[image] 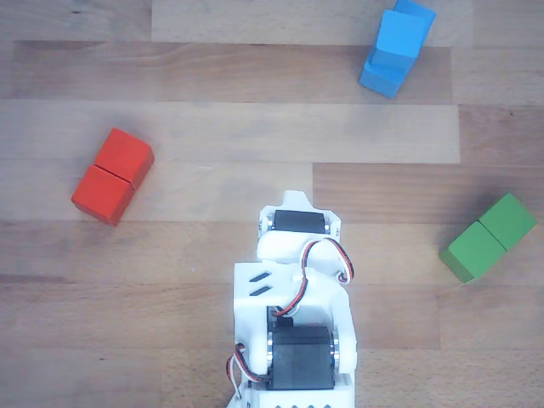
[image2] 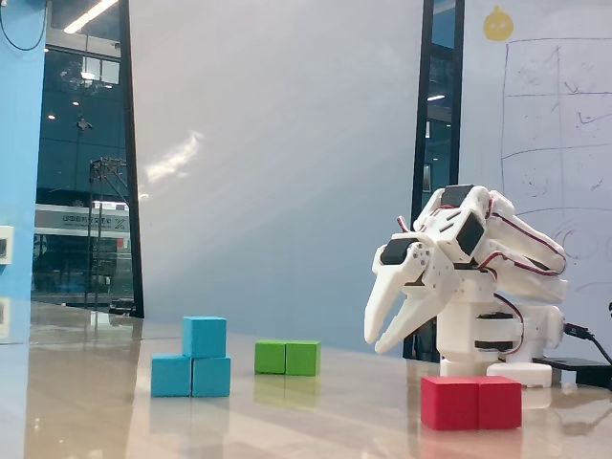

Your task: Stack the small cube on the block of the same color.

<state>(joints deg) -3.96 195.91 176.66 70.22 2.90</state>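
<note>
The small light-blue cube [image2: 205, 337] sits on the right half of the light-blue two-segment block [image2: 172, 376] in the fixed view. In the other view the cube [image: 399, 36] and block [image: 415, 12] lie at the top right. My gripper [image2: 375, 344] hangs folded back near the arm's base, pointing down, well to the right of the blue stack. Its jaws stand slightly apart and hold nothing. In the other view only the white arm [image: 293, 280] shows from above, and the fingertips are hidden under it.
A red two-segment block [image2: 471, 402] [image: 112, 176] lies in front of the arm base in the fixed view. A green two-segment block [image2: 287, 358] [image: 488, 236] lies behind. The wooden table [image: 212, 110] runs between them.
</note>
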